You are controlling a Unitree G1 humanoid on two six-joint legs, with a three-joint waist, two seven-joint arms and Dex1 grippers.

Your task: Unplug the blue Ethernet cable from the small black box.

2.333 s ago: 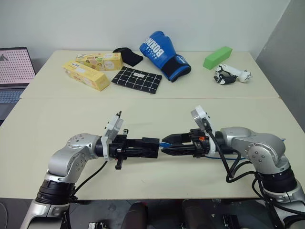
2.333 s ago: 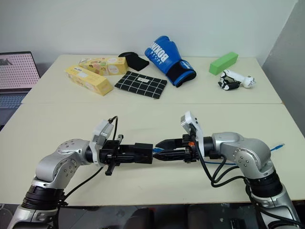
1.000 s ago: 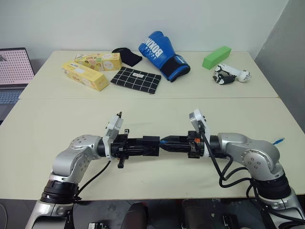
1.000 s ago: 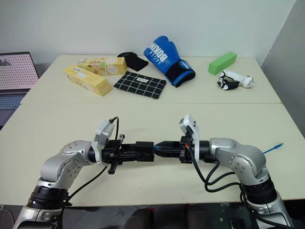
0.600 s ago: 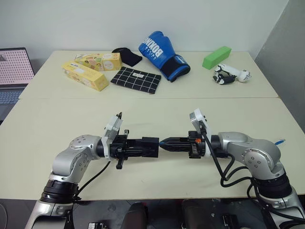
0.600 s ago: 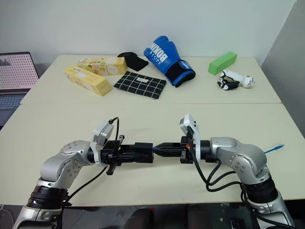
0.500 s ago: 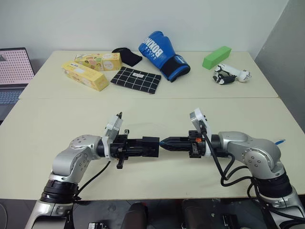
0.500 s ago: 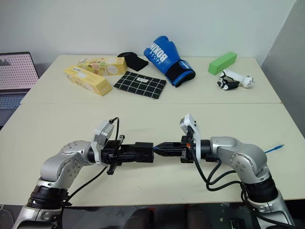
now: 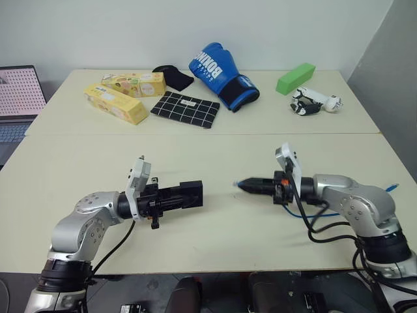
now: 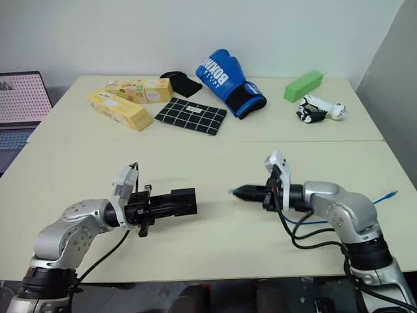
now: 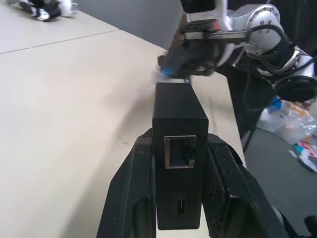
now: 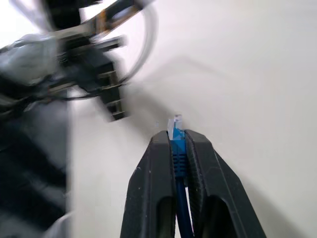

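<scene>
The left gripper (image 11: 178, 163) clamps the small black box (image 11: 178, 148) above the near part of the table, well back from its front edge. The right gripper (image 12: 177, 144) pinches the blue Ethernet cable (image 12: 178, 156), its plug apparently free, apart from the box.

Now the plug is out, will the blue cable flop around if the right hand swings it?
Probably. The blue Ethernet cable droops in a slack curve behind the right hand, so it looks floppy and may drag across the table. The short tip past the fingers looks stiff and should hold its line.
</scene>
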